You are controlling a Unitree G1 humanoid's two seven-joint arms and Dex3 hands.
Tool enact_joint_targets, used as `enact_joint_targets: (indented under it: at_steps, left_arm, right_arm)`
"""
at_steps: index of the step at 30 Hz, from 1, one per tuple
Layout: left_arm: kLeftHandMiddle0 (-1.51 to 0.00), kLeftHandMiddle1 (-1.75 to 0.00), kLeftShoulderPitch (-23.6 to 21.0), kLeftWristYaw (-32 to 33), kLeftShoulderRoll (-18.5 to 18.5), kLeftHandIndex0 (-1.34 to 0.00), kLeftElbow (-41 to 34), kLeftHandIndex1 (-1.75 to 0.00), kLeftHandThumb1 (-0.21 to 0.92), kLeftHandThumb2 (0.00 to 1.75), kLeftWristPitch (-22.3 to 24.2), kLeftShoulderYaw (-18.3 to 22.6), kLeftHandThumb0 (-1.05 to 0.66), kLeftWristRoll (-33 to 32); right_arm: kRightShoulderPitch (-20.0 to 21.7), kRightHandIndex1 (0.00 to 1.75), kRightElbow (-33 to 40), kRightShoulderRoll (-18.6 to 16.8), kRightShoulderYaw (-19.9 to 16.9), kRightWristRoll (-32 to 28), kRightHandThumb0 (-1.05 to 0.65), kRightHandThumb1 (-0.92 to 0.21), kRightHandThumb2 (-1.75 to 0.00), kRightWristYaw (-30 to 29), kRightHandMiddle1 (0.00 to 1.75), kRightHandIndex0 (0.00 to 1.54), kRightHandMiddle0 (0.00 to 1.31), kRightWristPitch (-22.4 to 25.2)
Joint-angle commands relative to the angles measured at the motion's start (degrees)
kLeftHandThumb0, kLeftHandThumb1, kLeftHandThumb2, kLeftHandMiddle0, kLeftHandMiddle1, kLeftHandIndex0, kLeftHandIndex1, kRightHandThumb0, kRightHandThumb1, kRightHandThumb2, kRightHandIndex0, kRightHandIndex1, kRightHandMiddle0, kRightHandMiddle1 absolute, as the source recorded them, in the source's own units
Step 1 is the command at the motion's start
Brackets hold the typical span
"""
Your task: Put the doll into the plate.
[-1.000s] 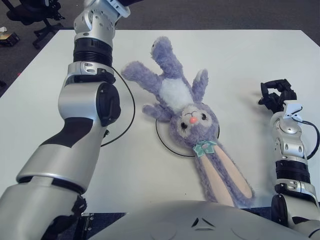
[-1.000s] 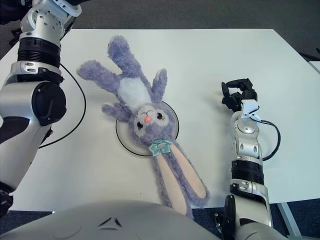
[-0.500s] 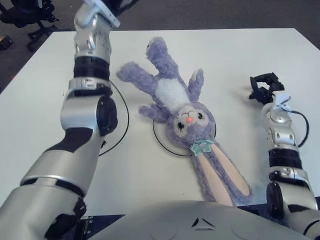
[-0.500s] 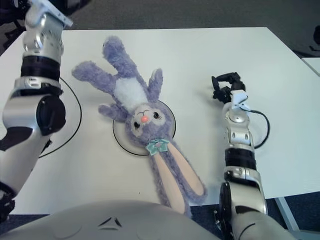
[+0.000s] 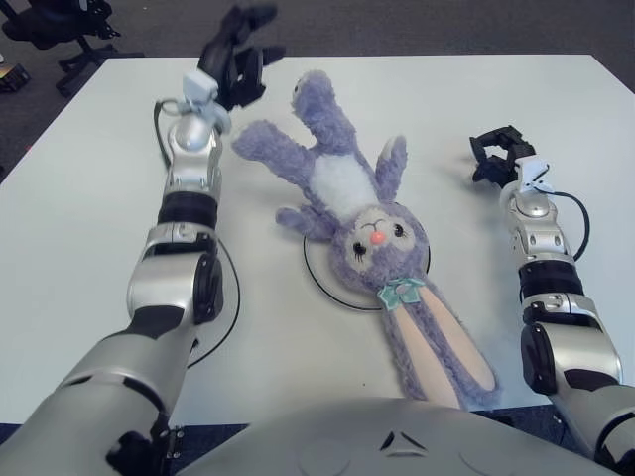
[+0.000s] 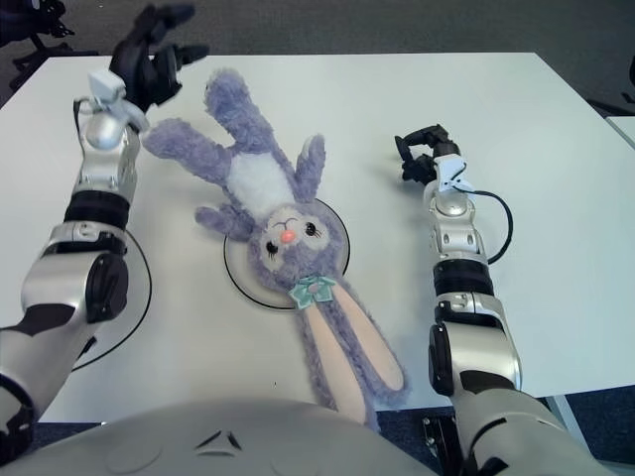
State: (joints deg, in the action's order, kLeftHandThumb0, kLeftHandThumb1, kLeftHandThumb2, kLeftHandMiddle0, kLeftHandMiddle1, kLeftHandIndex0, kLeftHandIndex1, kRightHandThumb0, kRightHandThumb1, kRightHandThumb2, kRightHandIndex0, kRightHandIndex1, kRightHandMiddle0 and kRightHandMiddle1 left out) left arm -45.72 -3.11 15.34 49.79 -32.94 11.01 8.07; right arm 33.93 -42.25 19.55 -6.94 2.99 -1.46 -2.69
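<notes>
Fluffy purple rabbit doll (image 5: 362, 223) lies diagonally, head on round white plate (image 5: 332, 280), legs toward bench (image 5: 79, 188) far-left corner. Left hand (image 5: 236, 69) fingers spread, empty; right hand (image 5: 499, 154) fingers curled, empty.

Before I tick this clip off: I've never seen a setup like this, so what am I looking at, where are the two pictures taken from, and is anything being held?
Both pictures come from a stereo camera on a humanoid robot's head, looking down at a white table; they show one scene from slightly different spots. The silver limbs are its arms. A purple plush rabbit, the doll, lies face up with its head over a round white plate and its body and long ears spilling onto the table. The left hand is raised at the far left, beside the doll's foot, fingers spread and holding nothing. The right hand shows to the right of the doll, fingers curled, also holding nothing. A thin black cable loops on the table by the left arm.
</notes>
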Motion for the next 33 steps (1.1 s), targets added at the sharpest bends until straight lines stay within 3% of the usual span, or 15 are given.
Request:
enact_joint_targets:
  at_steps: [1, 25, 33]
  left_arm:
    - [-0.63, -0.34, -0.4, 1.6, 0.8, -0.29, 0.2, -0.68, 0.92, 0.67, -1.5, -1.0, -0.51, -0.1]
    - [-0.65, -0.35, 0.8, 5.0, 1.1, -0.32, -0.7, -0.65, 0.92, 0.68, -0.9, -3.7, -0.53, -0.6]
    - [-0.65, -0.35, 3.3, 5.4, 0.7, -0.34, 1.4, -0.66, 0.92, 0.68, -1.2, -3.7, -0.54, -1.2]
  right_arm:
    - [-2.0, 1.75, -3.7, -0.5, 0.9, 0.5, -0.36, -0.92, -0.36, 1.2, 1.57, 0.79, 0.37, 1.2]
    - [-1.2, 1.75, -7.6, 0.6, 0.7, 0.2, -0.36, -0.92, -0.35, 2.9, 1.56, 0.77, 0.38, -2.4]
    - [-1.0, 1.74, -8.4, 0.7, 0.7, 0.3, -0.36, -0.92, -0.34, 3.0, 1.56, 0.76, 0.39, -3.1]
